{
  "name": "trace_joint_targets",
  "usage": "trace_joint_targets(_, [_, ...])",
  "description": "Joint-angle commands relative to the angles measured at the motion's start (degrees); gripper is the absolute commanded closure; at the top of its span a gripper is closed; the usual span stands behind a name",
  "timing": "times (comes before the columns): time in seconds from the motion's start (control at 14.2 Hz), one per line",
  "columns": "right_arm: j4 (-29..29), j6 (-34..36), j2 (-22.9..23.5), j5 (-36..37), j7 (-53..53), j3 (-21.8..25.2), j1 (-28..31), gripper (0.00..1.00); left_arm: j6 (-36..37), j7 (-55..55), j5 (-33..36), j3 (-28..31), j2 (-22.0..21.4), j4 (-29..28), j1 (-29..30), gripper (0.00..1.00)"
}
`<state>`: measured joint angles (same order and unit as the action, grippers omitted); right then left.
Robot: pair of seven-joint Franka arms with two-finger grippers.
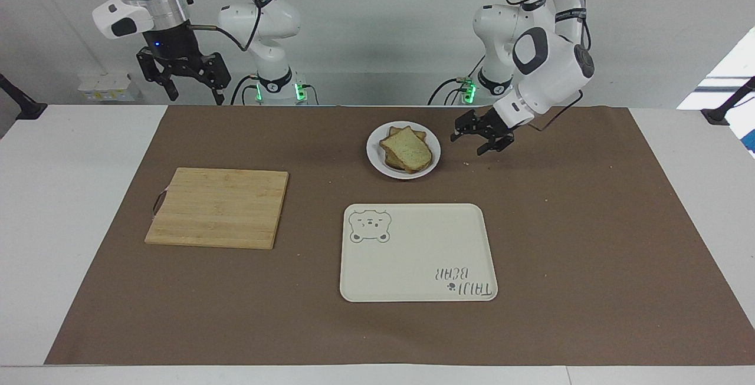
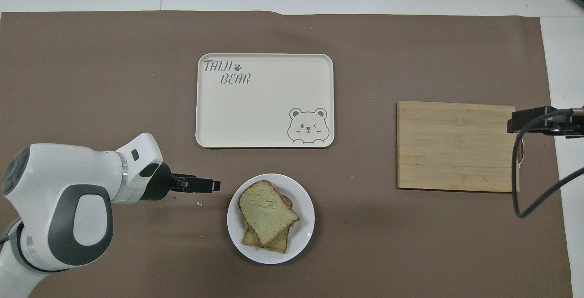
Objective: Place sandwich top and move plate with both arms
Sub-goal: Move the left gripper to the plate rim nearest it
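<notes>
The sandwich top (image 1: 408, 149), a plain pale slice with brown crust, lies on top of a stack of bread on the small white plate (image 1: 373, 150). The slice (image 2: 267, 210) and the plate (image 2: 305, 238) also show in the overhead view. What lies under the slice is mostly hidden. My left gripper (image 1: 468, 143) is open and empty. It hangs low over the mat beside the plate, toward the left arm's end, and does not touch it. It also shows in the overhead view (image 2: 213, 185). My right gripper (image 1: 197, 98) is open and empty, raised over the table's edge at the right arm's end.
A cream tray (image 1: 419, 255) with a bear drawing lies farther from the robots than the plate. A wooden cutting board (image 1: 218, 207) lies toward the right arm's end. A brown mat (image 1: 590, 243) covers the table, with a few crumbs near the plate.
</notes>
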<state>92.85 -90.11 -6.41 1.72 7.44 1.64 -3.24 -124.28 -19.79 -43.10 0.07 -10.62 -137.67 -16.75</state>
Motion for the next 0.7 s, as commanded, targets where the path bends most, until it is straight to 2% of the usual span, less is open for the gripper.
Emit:
trace_joint_targets(0.0, [0.8,1.0,-0.3,-0.9,-1.9,-0.6,0.7,0.00,-3.9,-10.2,-8.6,0.9,-2.2,-7.4,-0.8,0.00])
trace_joint_targets(0.21, [0.8,1.3,-0.4,-2.2,-1.5,-0.9,0.3,0.00,-4.3,-16.0,-14.4,0.9,-2.0,-10.2,-0.7,0.06])
trace_joint_targets(0.35, [-0.4,3.6,-0.2,-4.0,-1.8,-0.7,0.6,0.00,-4.6,-23.9,-20.7,0.9,-1.4,-12.6,-0.5,0.05])
trace_joint_targets(0.56, [-1.9,5.1,-0.2,-2.7,-2.9,-0.4,0.7,0.00,-5.4,-29.7,-27.9,0.9,-0.8,-15.2,-0.8,0.10])
trace_joint_targets(0.63, [-2.1,4.5,-0.3,-2.3,-6.2,-0.1,1.0,0.00,-4.8,-31.3,-29.7,0.9,0.0,-15.3,-0.7,0.12])
